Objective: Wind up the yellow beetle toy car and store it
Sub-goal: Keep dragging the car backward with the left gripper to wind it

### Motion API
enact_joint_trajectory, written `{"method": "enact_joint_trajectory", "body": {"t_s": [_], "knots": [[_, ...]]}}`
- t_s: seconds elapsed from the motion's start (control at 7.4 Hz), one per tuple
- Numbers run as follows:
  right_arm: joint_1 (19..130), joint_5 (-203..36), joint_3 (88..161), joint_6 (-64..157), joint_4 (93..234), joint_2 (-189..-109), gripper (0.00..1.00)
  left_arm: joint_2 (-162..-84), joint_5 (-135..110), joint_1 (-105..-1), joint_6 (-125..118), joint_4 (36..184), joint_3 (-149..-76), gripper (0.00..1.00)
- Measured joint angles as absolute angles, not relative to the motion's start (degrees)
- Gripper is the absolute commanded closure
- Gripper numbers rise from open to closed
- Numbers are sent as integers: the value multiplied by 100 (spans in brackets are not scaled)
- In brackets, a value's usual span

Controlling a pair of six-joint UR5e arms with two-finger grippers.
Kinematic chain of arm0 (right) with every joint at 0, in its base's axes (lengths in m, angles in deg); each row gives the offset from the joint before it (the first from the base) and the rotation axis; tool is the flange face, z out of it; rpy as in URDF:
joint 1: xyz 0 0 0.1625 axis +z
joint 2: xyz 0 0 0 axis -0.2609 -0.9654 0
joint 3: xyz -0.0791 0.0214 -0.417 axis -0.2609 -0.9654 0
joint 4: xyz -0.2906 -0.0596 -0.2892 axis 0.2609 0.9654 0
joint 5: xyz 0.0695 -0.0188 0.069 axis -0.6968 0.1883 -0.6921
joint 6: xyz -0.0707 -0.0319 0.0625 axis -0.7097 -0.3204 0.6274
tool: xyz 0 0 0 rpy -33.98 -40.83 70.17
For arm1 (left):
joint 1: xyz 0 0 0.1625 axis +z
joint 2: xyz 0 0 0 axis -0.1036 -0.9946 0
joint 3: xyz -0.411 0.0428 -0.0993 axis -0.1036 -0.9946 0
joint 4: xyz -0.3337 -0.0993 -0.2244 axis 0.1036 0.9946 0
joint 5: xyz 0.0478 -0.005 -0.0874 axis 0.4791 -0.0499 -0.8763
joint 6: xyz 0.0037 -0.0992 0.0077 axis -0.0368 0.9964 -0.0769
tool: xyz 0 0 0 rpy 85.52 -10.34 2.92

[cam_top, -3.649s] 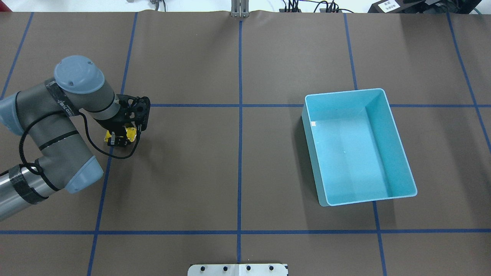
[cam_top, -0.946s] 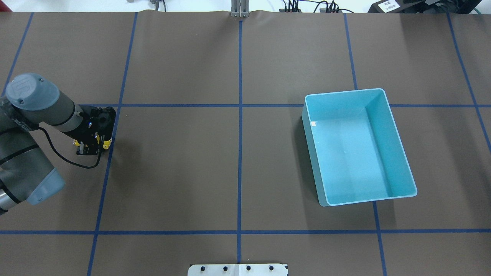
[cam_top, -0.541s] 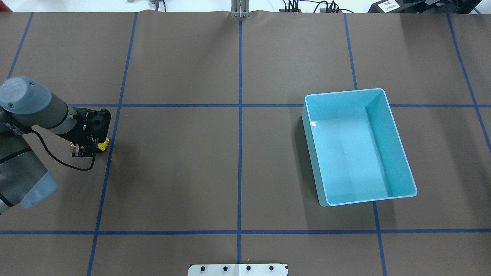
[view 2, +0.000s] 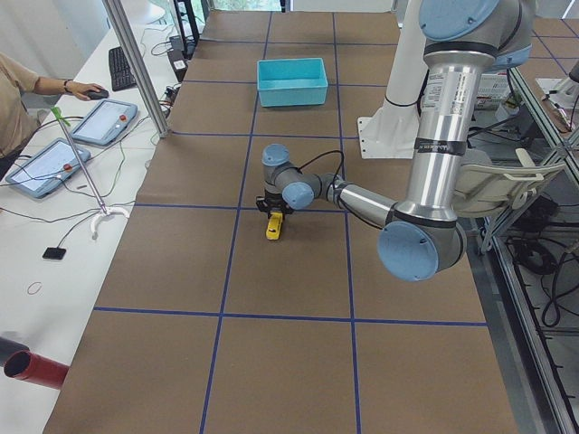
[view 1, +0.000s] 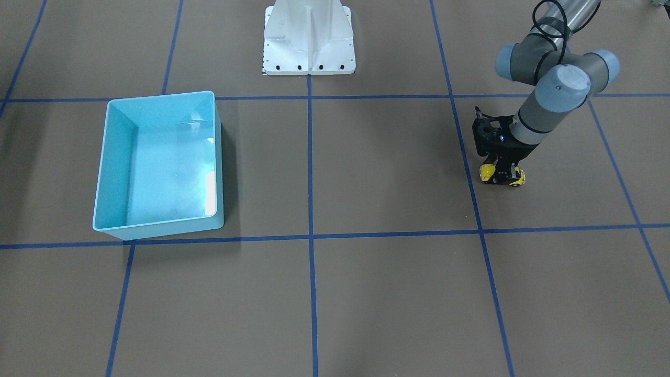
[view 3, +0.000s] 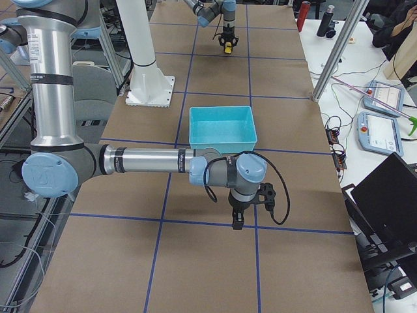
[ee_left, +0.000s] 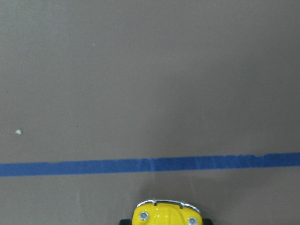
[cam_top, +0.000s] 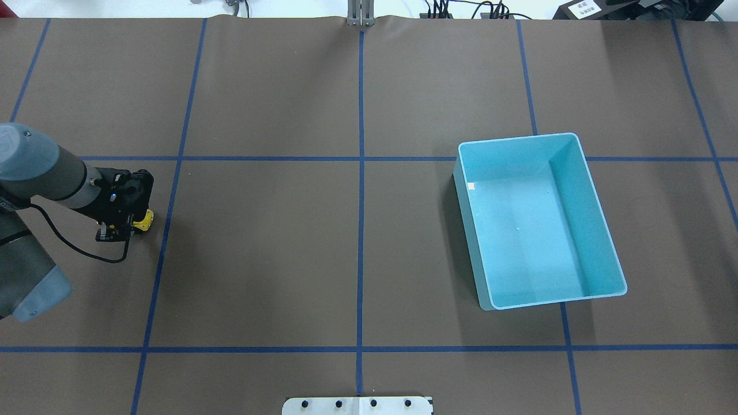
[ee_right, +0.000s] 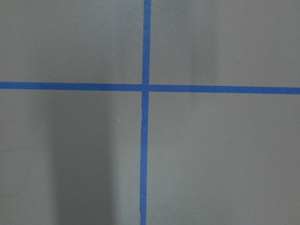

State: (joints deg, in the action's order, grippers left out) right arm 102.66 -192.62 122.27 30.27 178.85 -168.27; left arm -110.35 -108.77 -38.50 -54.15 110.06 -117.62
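The yellow beetle toy car [cam_top: 145, 219] sits low on the brown table at the far left of the overhead view. My left gripper [cam_top: 118, 223] is shut on it. In the front-facing view yellow shows on both sides of the gripper's fingers [view 1: 501, 175]. The left wrist view shows the car's front [ee_left: 165, 213] at the bottom edge, just short of a blue tape line [ee_left: 150, 165]. The light blue bin [cam_top: 517, 137] stands empty far to the right. My right gripper [view 3: 238, 222] shows only in the exterior right view, and it is open.
Blue tape lines form a grid on the brown table cover. The white robot base [view 1: 309, 36] stands at the middle of the near edge. Operators' tables with tablets [view 3: 381, 98] run along the far side. The bin's front wall also shows in the left view [view 2: 291, 92].
My left gripper has carried the yellow car steadily to the left across the table, crossing a blue tape line. The bin has not moved.
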Motion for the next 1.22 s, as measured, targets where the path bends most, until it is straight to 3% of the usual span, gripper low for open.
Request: {"method": "enact_joint_trajectory", "body": {"t_s": [1.22], "knots": [[10266, -19261, 12214, 3027, 17885, -16836, 0, -10676, -10877, -3956, -5421, 11659, -11745, 90]]}}
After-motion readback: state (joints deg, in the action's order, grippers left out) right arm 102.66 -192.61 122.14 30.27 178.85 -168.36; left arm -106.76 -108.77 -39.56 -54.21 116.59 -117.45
